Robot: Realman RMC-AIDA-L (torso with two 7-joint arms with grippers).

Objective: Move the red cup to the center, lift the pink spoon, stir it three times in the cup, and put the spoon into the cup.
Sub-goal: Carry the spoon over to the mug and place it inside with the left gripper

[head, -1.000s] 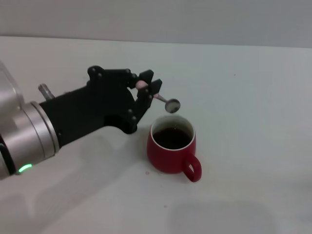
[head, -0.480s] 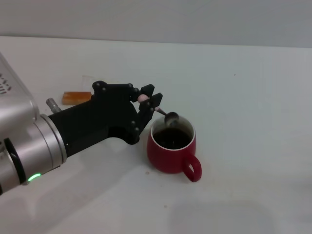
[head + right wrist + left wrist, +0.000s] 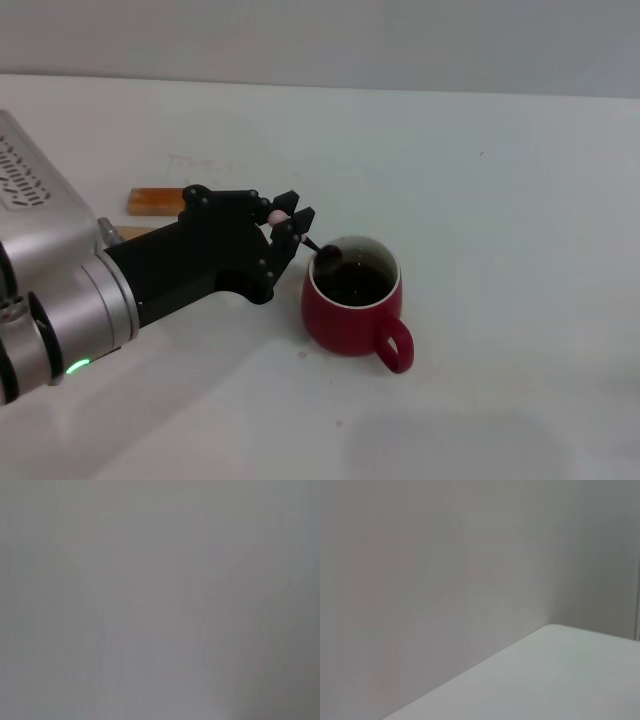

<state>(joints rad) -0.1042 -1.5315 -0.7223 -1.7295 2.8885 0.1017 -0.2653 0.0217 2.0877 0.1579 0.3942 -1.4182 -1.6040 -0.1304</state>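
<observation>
- The left gripper (image 3: 286, 221) was clenched on the pink spoon (image 3: 300, 234); only the pale handle end showed between the black fingertips, with the grey neck running down to the bowl.
- The spoon bowl (image 3: 328, 256) lay inside the mouth of the red cup (image 3: 352, 300), at the rim on the side nearest the gripper, over the dark contents. One second before it had hung clear above the rim, and half a second before it had sat just at rim level.
- The gripper had come down and drawn back toward the robot's left over that second, so that its fingertips stood just beside the cup rim, apart from it.
- The cup stood upright on the white table (image 3: 500, 200), its loop handle turned toward the robot and slightly right; it had kept the same place through all three head views.
- A tan wooden block (image 3: 155, 200) lay on the table beyond the left arm; it had been hidden a second earlier and partly shown half a second earlier.
- The left wrist view showed only a table corner (image 3: 555, 680) against a plain wall.
- The right gripper appeared in no view.
</observation>
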